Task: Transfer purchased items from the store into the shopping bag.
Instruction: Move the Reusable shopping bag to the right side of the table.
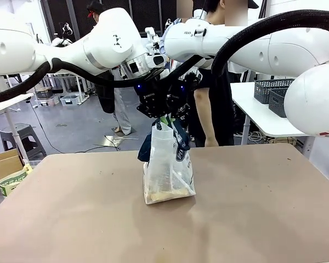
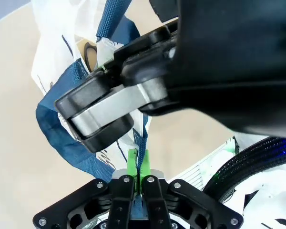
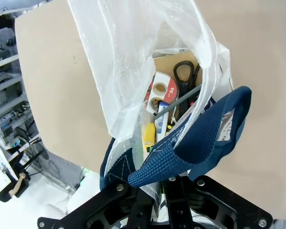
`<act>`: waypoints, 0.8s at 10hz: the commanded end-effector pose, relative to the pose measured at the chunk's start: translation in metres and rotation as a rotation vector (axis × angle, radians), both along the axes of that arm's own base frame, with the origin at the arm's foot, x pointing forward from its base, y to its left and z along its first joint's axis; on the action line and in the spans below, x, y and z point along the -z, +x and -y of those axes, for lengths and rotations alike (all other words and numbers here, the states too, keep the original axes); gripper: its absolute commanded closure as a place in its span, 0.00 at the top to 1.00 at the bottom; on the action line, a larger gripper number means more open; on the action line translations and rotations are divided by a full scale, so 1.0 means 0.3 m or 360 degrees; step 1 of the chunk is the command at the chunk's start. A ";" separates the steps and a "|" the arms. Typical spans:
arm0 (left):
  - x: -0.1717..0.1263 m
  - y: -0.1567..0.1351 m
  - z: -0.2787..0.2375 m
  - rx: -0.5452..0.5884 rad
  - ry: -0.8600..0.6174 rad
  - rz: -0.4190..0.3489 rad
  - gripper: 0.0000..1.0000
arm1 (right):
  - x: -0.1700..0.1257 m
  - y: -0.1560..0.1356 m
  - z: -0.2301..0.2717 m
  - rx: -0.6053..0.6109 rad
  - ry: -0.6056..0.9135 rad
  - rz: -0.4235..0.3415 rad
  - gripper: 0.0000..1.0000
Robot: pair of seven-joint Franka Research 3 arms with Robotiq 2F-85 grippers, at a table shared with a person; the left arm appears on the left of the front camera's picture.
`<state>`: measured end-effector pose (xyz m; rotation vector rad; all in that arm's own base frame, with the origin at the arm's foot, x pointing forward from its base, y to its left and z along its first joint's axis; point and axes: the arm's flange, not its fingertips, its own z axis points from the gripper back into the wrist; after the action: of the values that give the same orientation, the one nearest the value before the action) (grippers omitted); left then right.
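The shopping bag (image 1: 167,175) stands at the middle of the tan table (image 1: 263,208), translucent white with navy handles. Both grippers meet just above its mouth. My left gripper (image 1: 155,116) has its green pads (image 2: 133,162) pressed together on a navy handle. My right gripper (image 1: 179,112) is shut on the bag's thin white rim, holding the bag (image 3: 124,62) open. Purchased items lie inside: a red roll (image 3: 161,89), black scissors (image 3: 186,71) and a yellow packet (image 3: 149,134). In the left wrist view, the right gripper's black and grey finger (image 2: 105,109) crosses close in front.
A person (image 1: 211,109) stands at the table's far edge, right behind the bag. To the right is a white table (image 1: 257,118) with dark lattice baskets (image 1: 271,90). A cardboard box (image 1: 3,164) and a grey stool (image 1: 22,137) sit off the left edge.
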<state>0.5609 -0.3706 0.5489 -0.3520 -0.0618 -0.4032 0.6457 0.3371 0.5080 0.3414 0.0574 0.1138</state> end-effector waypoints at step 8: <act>0.007 -0.083 -0.099 -0.0189 -0.0055 0.0074 0.00 | -0.055 -0.022 0.051 -0.0071 0.0147 0.0051 0.00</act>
<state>0.5501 -0.3519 0.5511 -0.3675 -0.1455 -0.3192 0.6428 0.3361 0.5210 0.3824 0.0495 0.1409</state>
